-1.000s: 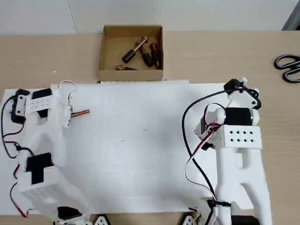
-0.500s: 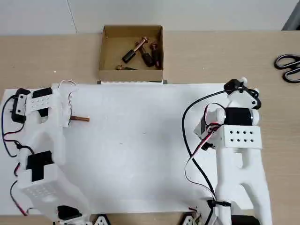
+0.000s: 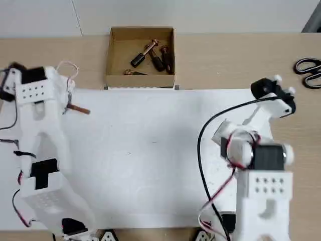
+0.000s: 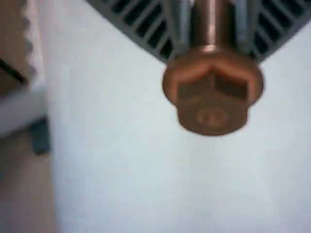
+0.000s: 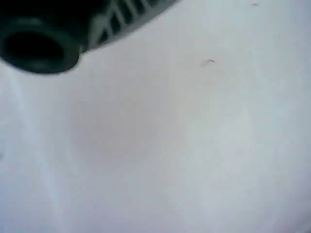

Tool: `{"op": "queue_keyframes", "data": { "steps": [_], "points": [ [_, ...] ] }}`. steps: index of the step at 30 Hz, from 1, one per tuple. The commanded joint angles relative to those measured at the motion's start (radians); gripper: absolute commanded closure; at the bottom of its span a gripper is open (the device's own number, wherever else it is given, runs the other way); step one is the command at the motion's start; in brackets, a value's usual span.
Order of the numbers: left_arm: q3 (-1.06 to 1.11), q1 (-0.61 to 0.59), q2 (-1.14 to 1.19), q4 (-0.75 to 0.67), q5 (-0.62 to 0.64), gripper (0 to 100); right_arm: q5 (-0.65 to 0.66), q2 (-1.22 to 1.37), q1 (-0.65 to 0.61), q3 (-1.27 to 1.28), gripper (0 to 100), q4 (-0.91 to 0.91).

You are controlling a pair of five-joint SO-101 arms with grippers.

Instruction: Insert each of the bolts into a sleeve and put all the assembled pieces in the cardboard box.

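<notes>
A copper bolt [image 3: 78, 108] sticks out of my left gripper [image 3: 68, 105], which is shut on its shank at the back left of the white mat [image 3: 150, 150]. In the left wrist view the bolt's hex head [image 4: 212, 94] hangs below the ribbed fingers [image 4: 146, 29], above the mat. In the right wrist view my right gripper [image 5: 68, 29] holds a black sleeve [image 5: 39, 46], its hollow end facing the camera. That arm [image 3: 253, 150] stands folded over the mat's right side. The cardboard box [image 3: 140, 80] at the back holds several assembled pieces [image 3: 150, 55].
Black scissors [image 3: 308, 70] lie on the wooden table at the far right. The box's near wall touches the mat's back edge. A strip of cardboard edge [image 4: 14, 73] shows beside the mat in the left wrist view.
My left arm has moved toward the back left with the bolt, which now tilts. The right arm has folded back, its wrist drawn toward the front.
</notes>
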Motion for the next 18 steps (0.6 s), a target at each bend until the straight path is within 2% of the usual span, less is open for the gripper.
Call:
{"op": "queue_keyframes", "data": {
  "steps": [1,6,10,18],
  "points": [
    [-0.223,0.009,-0.018,0.135,-0.097,99,0.08,-0.094,0.002,-0.009,99.6,-0.024],
    [-0.478,0.043,-0.018,0.227,-0.239,99,0.206,-0.186,-0.044,-0.005,99.6,0.001],
    [-0.633,0.086,-0.081,0.226,-0.305,99,0.276,-0.249,-0.13,-0.005,99.6,0.005],
    [-0.662,0.269,-0.318,0.226,-0.545,99,0.364,-0.312,-0.174,-0.005,99.6,0.05]
  ]
}}
